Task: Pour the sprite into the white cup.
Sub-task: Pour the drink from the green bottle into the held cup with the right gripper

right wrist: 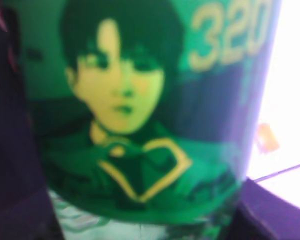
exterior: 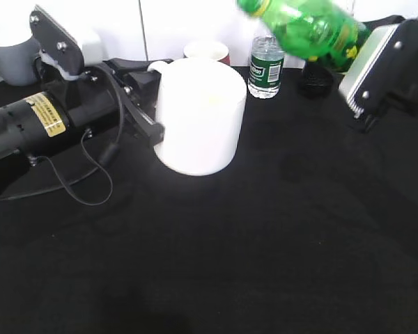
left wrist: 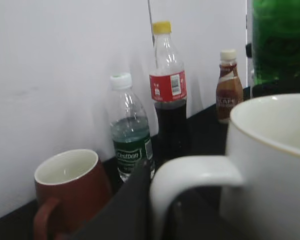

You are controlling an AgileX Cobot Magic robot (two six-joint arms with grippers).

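Nearest the exterior camera lies bare black tablecloth [exterior: 216, 257], and beyond it, near the middle, the white cup [exterior: 200, 115] is held up in the air by the left gripper. Left gripper [exterior: 150, 104] reaches in from the left at the cup's handle side; the left wrist view shows the white handle [left wrist: 195, 175] close up with a dark finger beside it, so the pincer is closed on the handle. Right gripper [exterior: 366, 66] holds the sprite [exterior: 306, 28] aloft at upper right, tilted with its neck toward the cup; its jaws appear clamped on the bottle's body, whose label fills the right wrist view. Judging by this, lifting is done, but the neck is not yet tipped down, the mouth is not yet over the cup and no stream is visible, so pouring remains. Behind stand a water bottle [exterior: 266, 64], a reddish-brown mug [exterior: 207, 51] and a grey mug [exterior: 14, 56]. Whether the bottle's cap is on is hard to tell, the cup's contents are washed out, and the right fingertips are hidden.
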